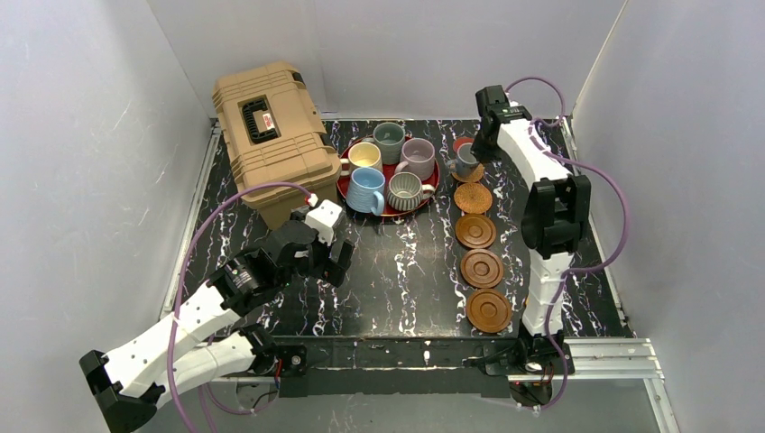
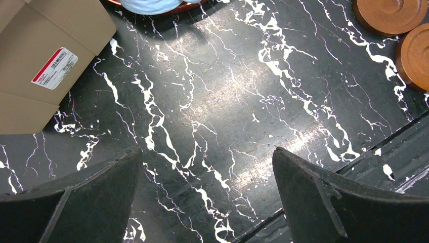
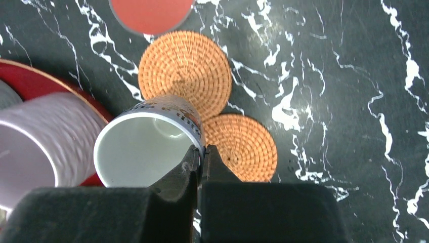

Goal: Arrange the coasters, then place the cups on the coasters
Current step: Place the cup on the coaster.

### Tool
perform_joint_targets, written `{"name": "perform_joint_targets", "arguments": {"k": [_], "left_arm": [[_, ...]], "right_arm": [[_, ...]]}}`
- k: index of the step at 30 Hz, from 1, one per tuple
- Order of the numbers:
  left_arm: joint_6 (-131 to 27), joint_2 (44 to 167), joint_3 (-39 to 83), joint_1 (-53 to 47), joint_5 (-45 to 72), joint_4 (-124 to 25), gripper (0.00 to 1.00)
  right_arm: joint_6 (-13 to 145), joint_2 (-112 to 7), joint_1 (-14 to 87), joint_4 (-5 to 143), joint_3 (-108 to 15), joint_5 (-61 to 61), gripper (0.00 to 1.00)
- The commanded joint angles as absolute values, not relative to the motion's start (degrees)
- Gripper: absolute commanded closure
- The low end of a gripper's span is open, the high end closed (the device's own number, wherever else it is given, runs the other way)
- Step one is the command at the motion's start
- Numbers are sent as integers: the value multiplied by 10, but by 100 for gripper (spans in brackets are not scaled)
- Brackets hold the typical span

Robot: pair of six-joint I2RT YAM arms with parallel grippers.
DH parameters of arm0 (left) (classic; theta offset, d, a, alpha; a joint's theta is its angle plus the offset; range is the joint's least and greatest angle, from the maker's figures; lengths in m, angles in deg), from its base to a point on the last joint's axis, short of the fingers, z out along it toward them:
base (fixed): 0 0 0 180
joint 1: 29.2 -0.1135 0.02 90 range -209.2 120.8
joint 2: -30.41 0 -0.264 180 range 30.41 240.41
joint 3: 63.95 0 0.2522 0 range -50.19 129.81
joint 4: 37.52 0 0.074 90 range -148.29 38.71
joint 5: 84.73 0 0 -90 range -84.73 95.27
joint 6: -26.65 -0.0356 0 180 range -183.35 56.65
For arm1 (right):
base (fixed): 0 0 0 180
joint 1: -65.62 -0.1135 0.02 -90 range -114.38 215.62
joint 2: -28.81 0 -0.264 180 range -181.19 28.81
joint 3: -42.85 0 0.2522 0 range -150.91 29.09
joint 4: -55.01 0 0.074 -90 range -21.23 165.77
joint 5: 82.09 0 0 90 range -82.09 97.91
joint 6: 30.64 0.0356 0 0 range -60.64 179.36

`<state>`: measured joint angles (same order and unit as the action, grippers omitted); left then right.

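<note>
My right gripper (image 3: pixel 202 150) is shut on the rim of the small white cup (image 3: pixel 146 152), which tilts over the edge of an orange woven coaster (image 3: pixel 184 68). Beside it lie a second woven coaster (image 3: pixel 243 147) and a pinkish-red coaster (image 3: pixel 151 12). From above, the white cup (image 1: pixel 466 160) sits at the far end of a column of coasters that ends in three dark wood ones (image 1: pixel 475 231), (image 1: pixel 482 268), (image 1: pixel 489 309). The red tray (image 1: pixel 435 180) holds the other cups, among them lilac (image 1: pixel 418 155) and light blue (image 1: pixel 365 189). My left gripper (image 2: pixel 206 152) hangs open over bare table.
A tan hard case (image 1: pixel 271 135) stands at the back left, next to the tray. In the left wrist view two wood coasters (image 2: pixel 389 12), (image 2: pixel 415 55) show at the upper right. White walls close in the black marbled table (image 1: pixel 397 262) on three sides.
</note>
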<state>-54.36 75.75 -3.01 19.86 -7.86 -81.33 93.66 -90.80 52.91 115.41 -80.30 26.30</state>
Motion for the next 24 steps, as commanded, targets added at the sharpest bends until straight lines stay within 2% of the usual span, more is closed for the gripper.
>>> {"name": "perform_joint_targets", "arguments": {"k": [1,10,24], "left_arm": [[-551,756,-31,196,-89,-816,2],[-553,756,-30,196,-88,-816,2],[-554,760,-29,196,-84,-815,2]], "right_arm": [[947,-936,546,1131,-872,254,99],[968,-995,560,1124,-946,256,99],[994,-1025,573,1079,-962,258,99]]}}
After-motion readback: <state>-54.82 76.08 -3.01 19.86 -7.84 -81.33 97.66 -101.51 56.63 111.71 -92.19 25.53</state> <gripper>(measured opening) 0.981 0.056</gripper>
